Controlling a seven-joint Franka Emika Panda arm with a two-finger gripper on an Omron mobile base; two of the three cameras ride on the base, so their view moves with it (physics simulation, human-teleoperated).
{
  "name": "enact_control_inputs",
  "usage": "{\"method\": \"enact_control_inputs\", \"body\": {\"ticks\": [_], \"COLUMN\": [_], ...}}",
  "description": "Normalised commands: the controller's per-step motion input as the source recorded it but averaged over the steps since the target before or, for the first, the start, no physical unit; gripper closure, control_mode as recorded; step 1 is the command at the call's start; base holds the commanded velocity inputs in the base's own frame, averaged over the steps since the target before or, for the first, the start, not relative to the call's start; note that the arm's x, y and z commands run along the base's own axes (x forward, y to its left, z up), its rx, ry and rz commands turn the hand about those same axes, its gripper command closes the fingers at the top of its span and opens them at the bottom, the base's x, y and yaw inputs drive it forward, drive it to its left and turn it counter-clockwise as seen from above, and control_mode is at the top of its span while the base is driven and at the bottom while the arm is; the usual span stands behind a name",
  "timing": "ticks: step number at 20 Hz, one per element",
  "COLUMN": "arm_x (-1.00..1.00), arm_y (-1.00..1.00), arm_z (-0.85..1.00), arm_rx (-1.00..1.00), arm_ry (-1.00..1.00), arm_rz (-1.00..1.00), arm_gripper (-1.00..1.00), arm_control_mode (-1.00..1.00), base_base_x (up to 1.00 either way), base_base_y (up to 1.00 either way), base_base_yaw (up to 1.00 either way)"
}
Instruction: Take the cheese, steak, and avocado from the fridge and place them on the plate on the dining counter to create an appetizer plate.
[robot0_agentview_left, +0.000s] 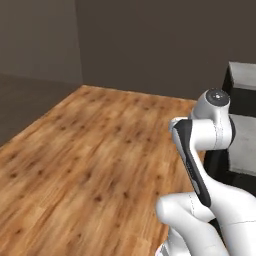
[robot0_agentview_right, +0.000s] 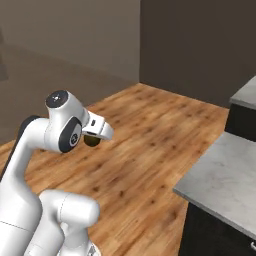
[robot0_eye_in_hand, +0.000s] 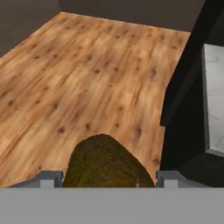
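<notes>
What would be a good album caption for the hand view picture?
Gripper carrying the olive-brown avocado over a wooden floor, with a marbled grey counter at the right.

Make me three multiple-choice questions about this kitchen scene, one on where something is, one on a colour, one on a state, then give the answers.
1. Where is the avocado?
A. On the floor
B. Between the gripper's jaws
C. On the counter

2. What colour is the floor?
A. Warm brown wood
B. White tile
C. Green carpet

3. What state is the gripper in?
A. Open and empty
B. Closed on the avocado
C. Closed on a plate

Answers:
1. B, the hand view shows it sitting between the two jaws.
2. A, planks with dark knots show in every view.
3. B, the jaws flank the avocado, which hangs off the floor in the right base view.
</notes>
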Motion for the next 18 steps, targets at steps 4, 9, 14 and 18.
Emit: {"method": "enact_control_inputs", "body": {"ticks": [4, 9, 14, 18], "arm_x": [0.0, 0.0, 0.0, 0.0], "arm_y": [0.0, 0.0, 0.0, 0.0], "arm_z": [0.0, 0.0, 0.0, 0.0], "arm_rx": [0.0, 0.0, 0.0, 0.0], "arm_ry": [0.0, 0.0, 0.0, 0.0], "arm_rz": [0.0, 0.0, 0.0, 0.0], "arm_gripper": [1.0, 1.0, 1.0, 1.0], "arm_control_mode": [1.0, 1.0, 1.0, 1.0], "base_base_x": [1.0, 1.0, 0.85, 0.6], "base_base_y": [0.31, 0.37, 0.59, 0.89], "base_base_yaw": [-0.46, -0.49, -0.5, -0.48]}}
